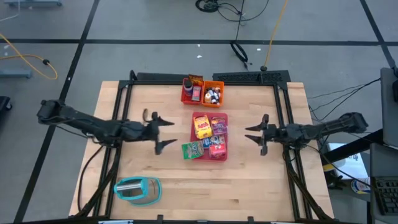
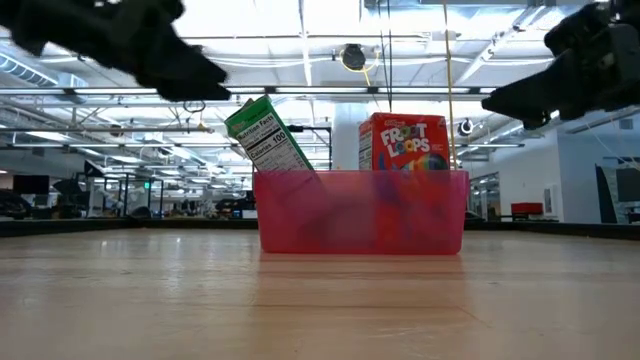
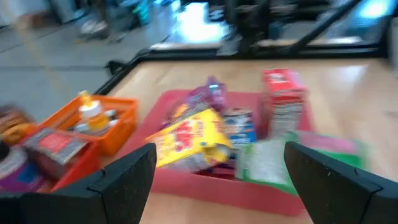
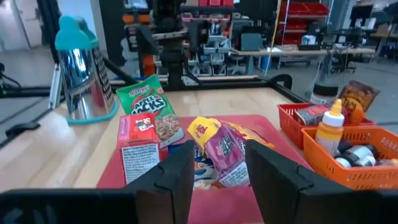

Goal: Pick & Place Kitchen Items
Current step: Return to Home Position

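Several grocery pieces sit in the flat pink-red tray (image 1: pixel 222 118) at mid table: a yellow box (image 1: pixel 202 126), a pink packet (image 1: pixel 219 127), a red box (image 1: pixel 216 149) and a green box (image 1: pixel 193 150). The green box leans tilted over the tray's left rim (image 2: pixel 268 135). The red box stands upright (image 2: pixel 403 143). My left gripper (image 1: pixel 165 132) is open and empty, left of the tray and above the table. My right gripper (image 1: pixel 254 133) is partly open and empty, right of the tray. Both wrist views look at the tray between the fingers, the left (image 3: pixel 217 180) and the right (image 4: pixel 217 171).
A red bin (image 1: pixel 191 91) and an orange bin (image 1: pixel 213 93) with small bottles and packets stand just behind the tray. A metal grater with a teal handle (image 1: pixel 138 190) stands near the front left. A black frame (image 1: pixel 249 77) runs along the table's far and side edges.
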`<action>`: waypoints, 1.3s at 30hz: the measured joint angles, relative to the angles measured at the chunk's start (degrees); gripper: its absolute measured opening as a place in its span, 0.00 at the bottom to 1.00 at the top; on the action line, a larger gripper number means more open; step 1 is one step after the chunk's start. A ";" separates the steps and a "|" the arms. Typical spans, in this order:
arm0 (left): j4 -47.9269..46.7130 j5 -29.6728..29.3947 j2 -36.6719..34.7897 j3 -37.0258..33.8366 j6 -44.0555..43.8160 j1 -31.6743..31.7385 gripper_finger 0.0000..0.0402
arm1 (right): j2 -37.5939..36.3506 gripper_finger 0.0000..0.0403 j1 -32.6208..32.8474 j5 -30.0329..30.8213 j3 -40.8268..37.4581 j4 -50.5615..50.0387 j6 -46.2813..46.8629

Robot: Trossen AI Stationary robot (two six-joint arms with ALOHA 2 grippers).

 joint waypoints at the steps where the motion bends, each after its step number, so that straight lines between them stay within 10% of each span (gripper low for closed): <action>1: 0.94 1.76 -2.21 -1.92 0.68 -0.14 0.87 | -1.97 0.33 0.00 -0.10 -0.95 0.09 0.09; 13: 9.76 6.55 -25.25 -23.05 -1.12 -0.54 0.87 | -17.72 0.33 0.02 -4.99 -2.39 -15.21 1.72; 24: 2.71 10.66 -28.45 -23.40 -3.60 -1.72 0.87 | -19.13 0.33 -0.01 -12.58 -2.48 -19.29 3.83; 31: 2.84 -7.03 -32.53 -23.40 -7.09 -2.74 0.87 | -19.14 0.33 0.02 -13.90 -2.50 -19.27 2.95; 39: 4.76 -6.12 -41.02 -23.34 3.03 -2.26 0.87 | -19.12 0.33 0.09 -13.69 -2.50 -19.14 3.66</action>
